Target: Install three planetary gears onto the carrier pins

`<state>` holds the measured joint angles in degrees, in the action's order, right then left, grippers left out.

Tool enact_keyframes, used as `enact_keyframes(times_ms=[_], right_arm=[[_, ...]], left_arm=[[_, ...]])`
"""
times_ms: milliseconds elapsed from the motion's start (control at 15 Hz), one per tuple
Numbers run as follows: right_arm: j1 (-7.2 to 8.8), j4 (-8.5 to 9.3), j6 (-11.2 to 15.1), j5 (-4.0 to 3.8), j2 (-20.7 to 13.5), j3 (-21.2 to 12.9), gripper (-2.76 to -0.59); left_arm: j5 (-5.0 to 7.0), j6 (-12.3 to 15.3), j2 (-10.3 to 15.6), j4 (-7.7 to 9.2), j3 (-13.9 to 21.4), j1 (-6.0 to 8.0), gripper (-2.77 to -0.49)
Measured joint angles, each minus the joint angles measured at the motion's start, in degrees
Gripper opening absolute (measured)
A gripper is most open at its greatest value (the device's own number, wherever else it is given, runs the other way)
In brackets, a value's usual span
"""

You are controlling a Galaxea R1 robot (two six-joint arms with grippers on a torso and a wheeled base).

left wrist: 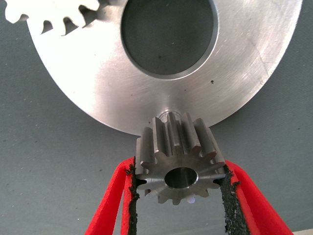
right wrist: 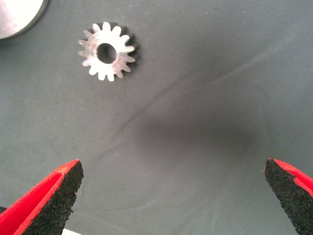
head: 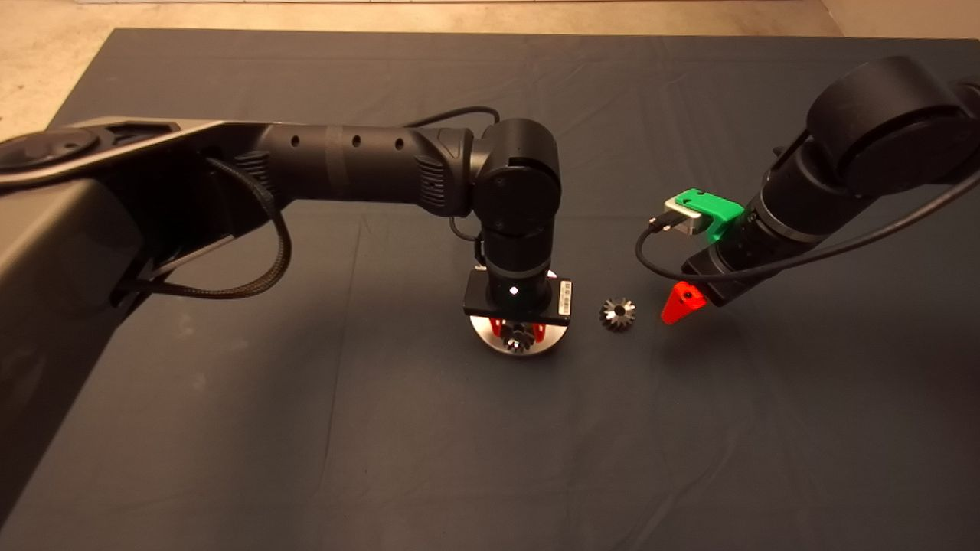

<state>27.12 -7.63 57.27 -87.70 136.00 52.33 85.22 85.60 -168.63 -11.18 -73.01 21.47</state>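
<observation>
Fingers of the left gripper (left wrist: 178, 181) are clamped on a planetary gear (left wrist: 178, 164), black pads pressing into its teeth from both sides, the centre hole facing the wrist camera. That gear hangs right at the rim of the shiny silver disc (left wrist: 254, 63), and just past it a short carrier pin (left wrist: 171, 116) stands up from the disc face. Whether the gear is on the pin or only just in front of it, I cannot tell. Across the disc's large centre hole, near the far rim, a second gear (left wrist: 54, 14) shows only its toothed edge at the corner of the left wrist view.

From the head view, the left arm reaches in over the middle of the dark mat (head: 306, 428) and points straight down, its wrist covering most of the disc (head: 521, 337); red fingertips and the held gear peek out below it.

Over to the right gripper (head: 681, 304): it hovers well above the mat, close beside the third gear (head: 617, 313), not touching it. That gear lies flat on the mat, near the disc, hole up. The right fingers (right wrist: 49, 200) are spread wide and hold nothing.
</observation>
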Motion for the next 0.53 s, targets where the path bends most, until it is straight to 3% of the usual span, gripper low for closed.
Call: enact_keyframes(times_ms=[67, 533], right_arm=[[0.00, 0.00, -0.02, 0.02, 0.00, 0.00, -0.59], [0.01, 0.00, 0.00, 0.00, -0.16, 0.00, -0.59]], left_arm=[[0.63, 0.00, -0.09, 0.05, 0.00, 0.00, -2.36], [1.33, 0.84, -0.06, 0.07, 0.49, -0.02, -2.36]])
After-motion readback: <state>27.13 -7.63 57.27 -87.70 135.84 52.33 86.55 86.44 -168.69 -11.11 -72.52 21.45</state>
